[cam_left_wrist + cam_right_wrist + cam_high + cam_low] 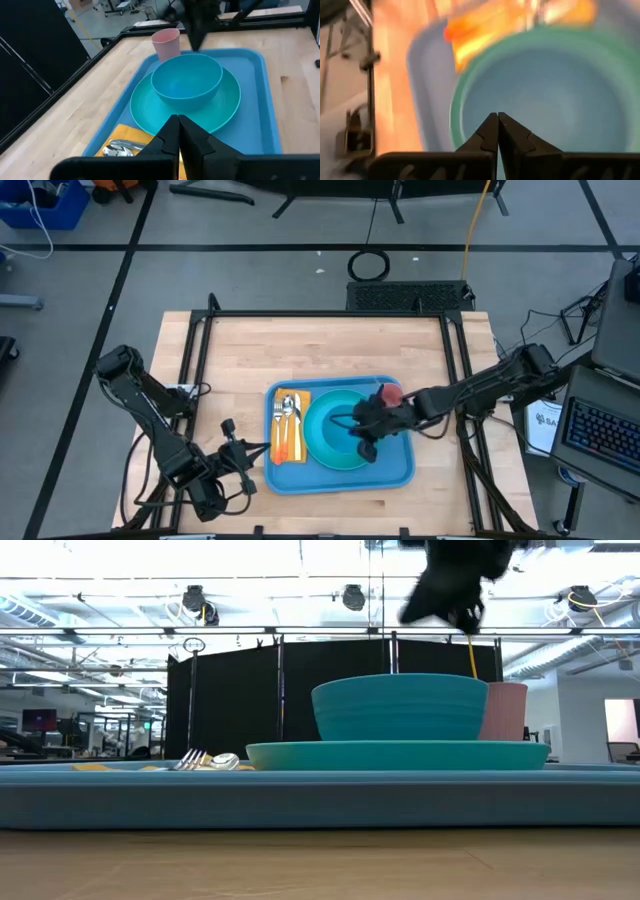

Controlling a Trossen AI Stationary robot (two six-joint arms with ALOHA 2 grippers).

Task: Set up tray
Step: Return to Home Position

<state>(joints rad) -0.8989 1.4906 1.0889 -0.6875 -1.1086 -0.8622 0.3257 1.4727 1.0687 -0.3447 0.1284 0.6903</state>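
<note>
On the table, blue rimmed tray (395, 468)

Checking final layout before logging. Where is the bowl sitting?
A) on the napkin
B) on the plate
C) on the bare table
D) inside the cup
B: the bowl rests on the plate inside the tray, with the cup beside it. The right gripper hovers shut above the bowl, and the left gripper waits left of the tray.
</note>
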